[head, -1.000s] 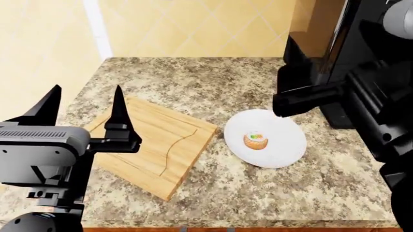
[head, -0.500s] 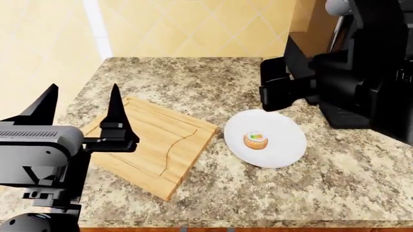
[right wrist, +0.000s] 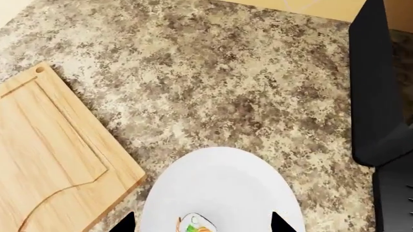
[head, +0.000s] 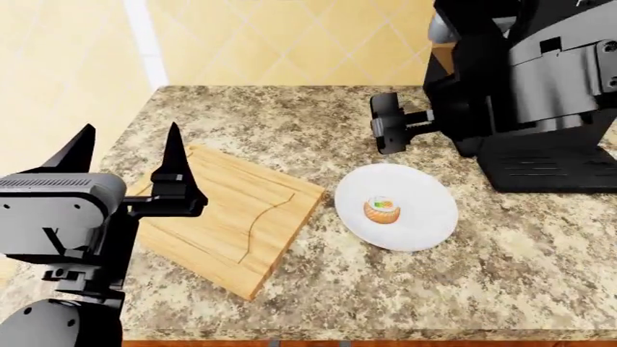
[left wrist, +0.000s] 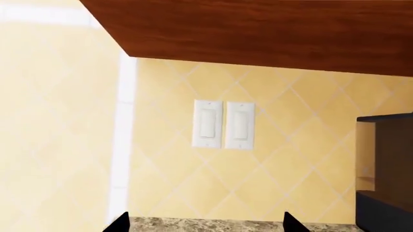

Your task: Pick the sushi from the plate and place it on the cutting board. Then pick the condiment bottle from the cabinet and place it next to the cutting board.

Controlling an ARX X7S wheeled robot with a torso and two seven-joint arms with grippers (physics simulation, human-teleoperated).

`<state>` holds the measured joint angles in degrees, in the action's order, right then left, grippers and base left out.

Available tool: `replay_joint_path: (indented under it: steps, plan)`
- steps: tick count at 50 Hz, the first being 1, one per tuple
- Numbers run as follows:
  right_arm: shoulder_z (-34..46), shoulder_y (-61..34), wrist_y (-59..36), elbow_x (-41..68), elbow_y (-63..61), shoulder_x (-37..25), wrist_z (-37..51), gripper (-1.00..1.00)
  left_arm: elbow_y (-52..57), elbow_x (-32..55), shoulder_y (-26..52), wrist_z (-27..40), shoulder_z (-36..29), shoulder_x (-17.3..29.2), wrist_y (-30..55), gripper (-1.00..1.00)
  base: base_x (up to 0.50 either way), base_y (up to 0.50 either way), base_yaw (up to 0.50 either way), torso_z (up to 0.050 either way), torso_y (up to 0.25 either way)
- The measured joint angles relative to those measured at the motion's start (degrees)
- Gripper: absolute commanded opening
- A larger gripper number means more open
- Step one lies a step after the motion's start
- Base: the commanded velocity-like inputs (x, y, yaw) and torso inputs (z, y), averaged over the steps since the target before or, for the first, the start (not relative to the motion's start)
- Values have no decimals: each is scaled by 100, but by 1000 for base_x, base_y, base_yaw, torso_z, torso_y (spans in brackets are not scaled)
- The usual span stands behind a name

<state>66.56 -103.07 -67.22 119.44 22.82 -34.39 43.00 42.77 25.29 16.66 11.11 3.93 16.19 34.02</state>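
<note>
The right end effector (head: pixel 386 124) hangs open and empty above the speckled granite surface (head: pixel 386 289), with the small round orange-sided, rice-topped sushi (head: pixel 382 210) below and just ahead of it on the plain round white plate (head: pixel 424 224). The left end effector (head: pixel 126 155), prongs spread and holding nothing, points forward over the near edge of the light wooden rectangular cutting board (head: pixel 231 217), which lies beside the plate.

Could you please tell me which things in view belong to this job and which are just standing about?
Job: sushi, plate, cutting board, right gripper.
Standing about: black appliance, wall switches, left gripper.
</note>
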Motion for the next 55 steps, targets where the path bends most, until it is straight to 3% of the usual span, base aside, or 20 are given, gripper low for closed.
replay_joint_path:
  steps: [13, 55]
  plan:
    - [456, 76, -244, -872, 1175, 660, -1141, 100, -162, 99, 79, 8, 49, 16, -3, 100, 0, 0, 0, 0, 0]
    - [898, 550, -318, -1458, 1609, 1063, -2054, 100, -150, 238, 87, 117, 40, 103, -28, 100, 0, 0, 0, 0, 0]
